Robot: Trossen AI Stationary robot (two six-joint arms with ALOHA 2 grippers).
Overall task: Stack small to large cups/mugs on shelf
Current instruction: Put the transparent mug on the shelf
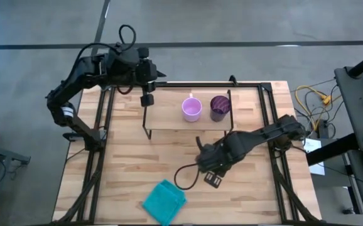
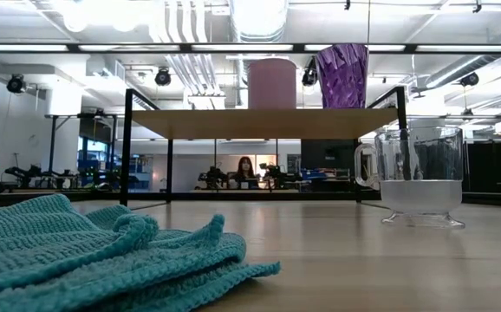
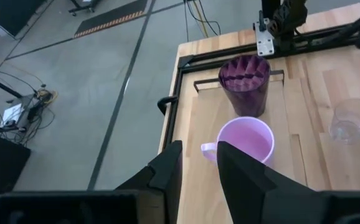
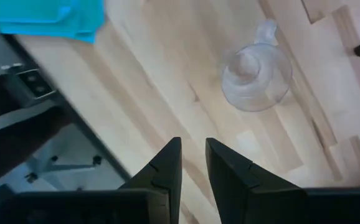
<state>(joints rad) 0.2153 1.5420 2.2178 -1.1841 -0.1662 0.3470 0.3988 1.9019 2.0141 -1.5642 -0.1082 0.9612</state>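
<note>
The light-wood shelf (image 1: pixel 169 119) stands on thin black legs at the table's far middle. The pink-lilac mug (image 1: pixel 191 109) and the dark purple tumbler (image 1: pixel 220 107) stand upright side by side on its top, also seen as mug (image 3: pixel 250 140) and tumbler (image 3: pixel 245 84). The clear glass cup (image 2: pixel 419 178) stands upright on the table on the near side of the shelf (image 2: pixel 259 123); it shows as well as cup (image 4: pixel 255 74). My left gripper (image 1: pixel 147 99) hovers over the shelf's left end, fingers a narrow gap apart. My right gripper (image 1: pixel 211 179) hangs over the table in front of the shelf, near the glass cup, also narrowly open.
A teal cloth (image 1: pixel 164 201) lies crumpled near the table's near edge, large in the low view (image 2: pixel 103 251). The black outer frame (image 1: pixel 266 107) runs along the table's sides and far edge. A black cable loop (image 1: pixel 181 177) lies beside my right gripper.
</note>
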